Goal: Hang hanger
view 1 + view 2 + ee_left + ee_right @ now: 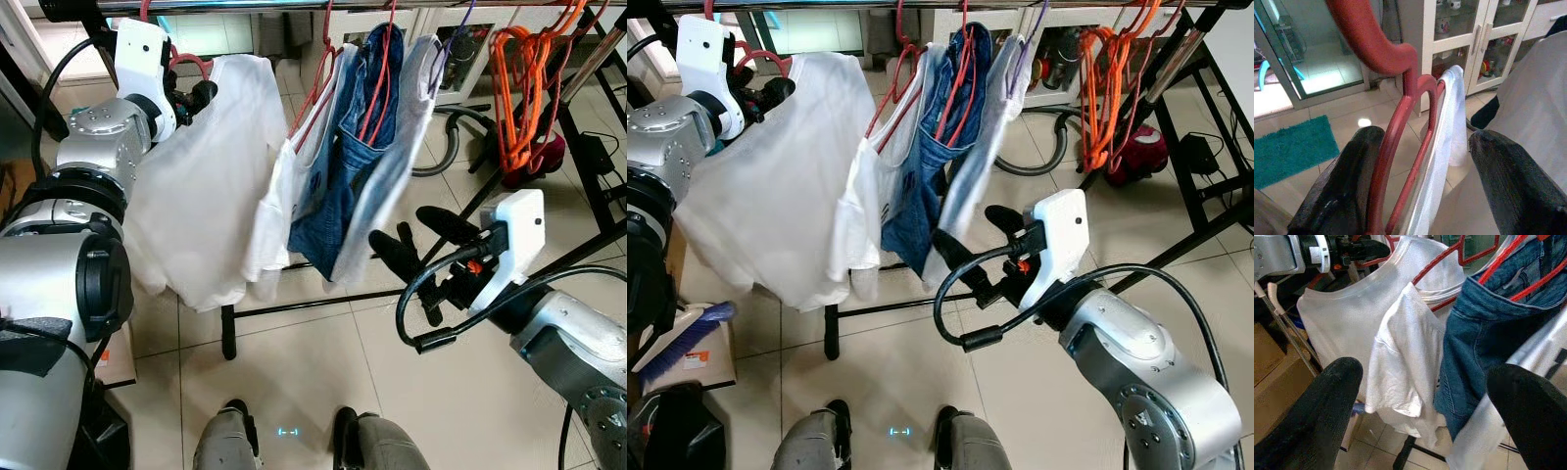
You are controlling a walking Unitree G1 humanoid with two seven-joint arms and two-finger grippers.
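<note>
A red hanger (1400,112) carries a white T-shirt (206,186) at the left end of the clothes rail (294,5). My left gripper (196,95) is raised just under the rail and open around the hanger's neck, whose red wire runs between the fingers (1347,186) in the left wrist view. The hook (145,12) reaches up to the rail; whether it rests on it I cannot tell. My right gripper (421,237) hangs open lower down, in front of the hung clothes and holding nothing.
A small white shirt (279,206), blue jeans (343,166) and a pale garment (392,147) hang on red and purple hangers mid-rail. Several orange hangers (524,88) hang at the right. The rack's black frame (227,333) and a vacuum hose (446,147) are on the tiled floor.
</note>
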